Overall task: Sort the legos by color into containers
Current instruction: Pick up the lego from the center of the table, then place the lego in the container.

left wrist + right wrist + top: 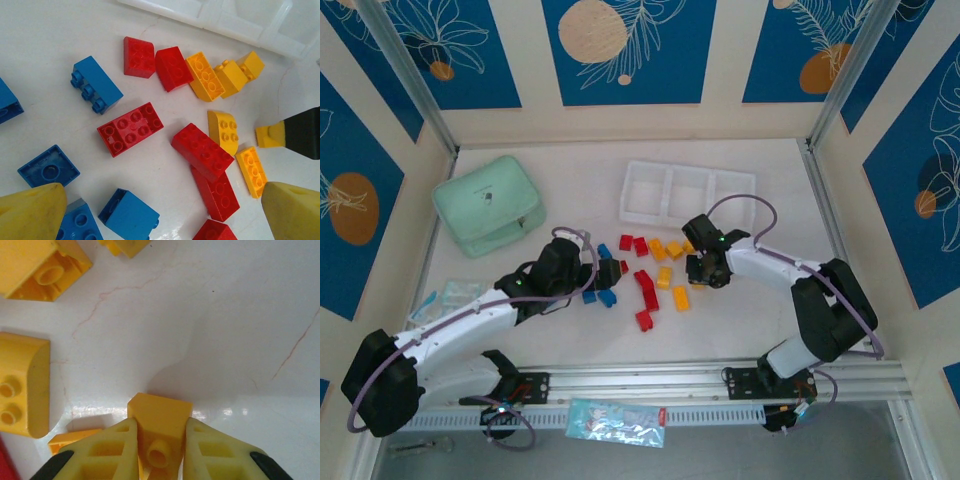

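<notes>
In the right wrist view the yellow brick (160, 415) pinched between the fingers (105, 450) runs off the bottom edge, its lower part hidden. A rounded yellow brick (22, 385) is cut by the left edge, and a red sliver (2, 462) in the corner is too little to name. In the left wrist view the tray (240, 20) is cropped by the top edge, one blue brick (6, 106) by the left, and a red brick (215, 231) by the bottom

Red, yellow, blue legos (643, 280) scattered loose — white three-compartment tray (686, 166) just beyond
</notes>
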Tool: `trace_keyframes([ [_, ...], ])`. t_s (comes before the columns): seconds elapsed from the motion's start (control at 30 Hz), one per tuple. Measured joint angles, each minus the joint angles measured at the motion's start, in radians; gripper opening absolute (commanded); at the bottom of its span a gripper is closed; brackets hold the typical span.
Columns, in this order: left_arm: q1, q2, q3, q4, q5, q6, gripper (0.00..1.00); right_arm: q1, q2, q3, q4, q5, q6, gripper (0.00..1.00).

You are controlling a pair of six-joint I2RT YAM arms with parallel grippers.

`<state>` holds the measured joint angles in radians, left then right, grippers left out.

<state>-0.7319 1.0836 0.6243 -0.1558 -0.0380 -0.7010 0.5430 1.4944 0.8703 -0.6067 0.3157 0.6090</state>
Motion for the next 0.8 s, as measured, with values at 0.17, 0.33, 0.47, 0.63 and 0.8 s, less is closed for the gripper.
trace_keyframes([
  [0.17, 0.0, -0.006, 0.027, -0.029, -0.022, 0.004, 0.99, 0.0, -0.056, 0.049, -0.027, -0.001, -0.018, 0.2],
  [0.33, 0.006, -0.017, 0.071, -0.075, -0.05, 0.041, 0.99, 0.0, -0.061, 0.175, -0.037, -0.005, -0.046, 0.2],
  [0.47, 0.031, -0.017, 0.116, -0.111, -0.068, 0.075, 0.99, 0.0, -0.005, 0.311, -0.03, -0.005, -0.072, 0.2],
  [0.63, 0.075, -0.016, 0.146, -0.133, -0.076, 0.108, 0.99, 0.012, 0.145, 0.478, 0.01, -0.003, -0.108, 0.2],
  [0.8, 0.131, -0.013, 0.162, -0.153, -0.073, 0.127, 0.99, 0.027, 0.339, 0.654, 0.04, -0.001, -0.15, 0.2],
])
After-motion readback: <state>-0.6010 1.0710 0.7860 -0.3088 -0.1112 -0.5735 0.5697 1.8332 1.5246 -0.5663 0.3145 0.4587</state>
